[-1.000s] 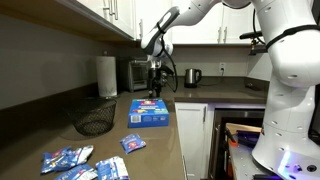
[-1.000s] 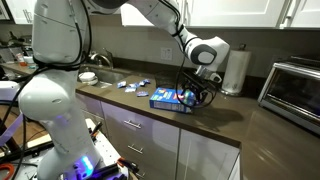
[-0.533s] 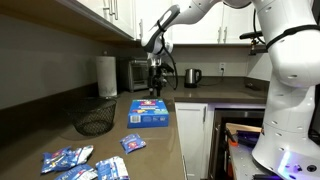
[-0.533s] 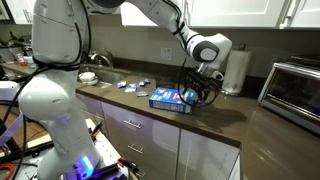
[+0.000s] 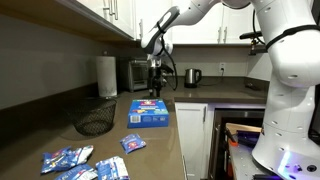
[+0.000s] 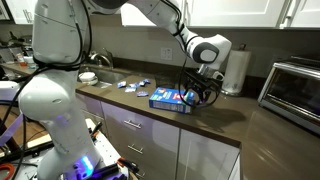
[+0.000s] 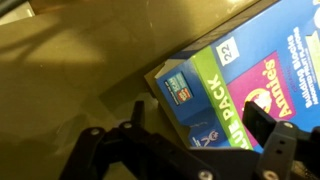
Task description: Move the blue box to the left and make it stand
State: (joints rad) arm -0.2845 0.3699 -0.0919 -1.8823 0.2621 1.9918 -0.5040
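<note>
The blue box (image 5: 150, 112) lies flat on the desk (image 5: 165, 150), printed face up, close to the desk's front edge. The jaws hang wide open and empty, pointing down at a slight tilt from the arm (image 5: 163, 28) over the box's far short end.

In the wrist view the box (image 7: 245, 85) fills the upper right. One corner and its end face sit between the two fingers (image 7: 283, 150), and the rest of the box runs off toward the top right. So the long axis leads away from the jaws rather than across them, and they seem to straddle the end near a corner, not at its middle. I cannot tell whether the fingertips touch the cardboard. In an exterior view the box (image 6: 172, 99) looks just below them.

The next move likely turns on this end. A grip across the thin edge here could lift it so the box pivots upright on its other short end. An off-centre hold may let it twist. A wire basket (image 5: 95, 120) stands apart beside the box.
</note>
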